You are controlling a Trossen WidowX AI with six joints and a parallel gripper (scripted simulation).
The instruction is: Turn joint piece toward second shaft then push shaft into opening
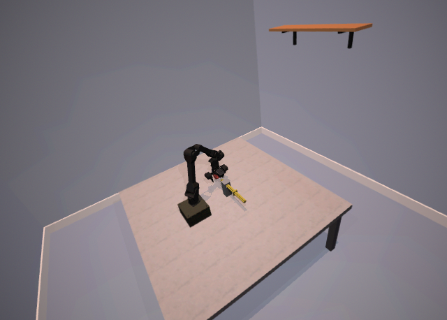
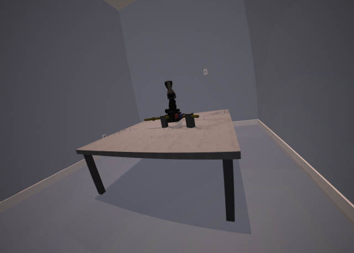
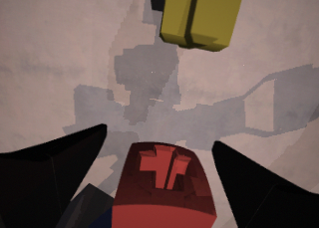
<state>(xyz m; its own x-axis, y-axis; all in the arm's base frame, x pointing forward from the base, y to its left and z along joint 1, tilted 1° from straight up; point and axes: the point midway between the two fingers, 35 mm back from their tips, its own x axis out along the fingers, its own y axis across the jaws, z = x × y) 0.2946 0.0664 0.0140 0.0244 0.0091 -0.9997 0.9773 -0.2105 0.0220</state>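
Note:
The red joint piece [image 1: 216,176] [image 2: 176,116] [image 3: 164,213] is at the bottom middle of the wrist view, its opening facing the top of that view. My gripper [image 3: 160,137] is open, one finger on each side of the joint piece with gaps between. The second shaft [image 1: 239,195] [image 2: 152,119] [image 3: 209,16] is yellow and runs through its dark block [image 1: 226,188] [image 2: 164,121]. In the wrist view its end is apart from the opening, beyond it and a little right. The first shaft [image 2: 196,116] passes through the other block [image 2: 190,121], with a blue part [image 2: 181,116] beside the joint piece.
The blocks stand on the table [image 1: 274,201] [image 2: 206,142]. The arm's base [image 1: 194,212] stands beside them in the top view. An orange shelf [image 1: 321,27] hangs on the wall, far from the arm.

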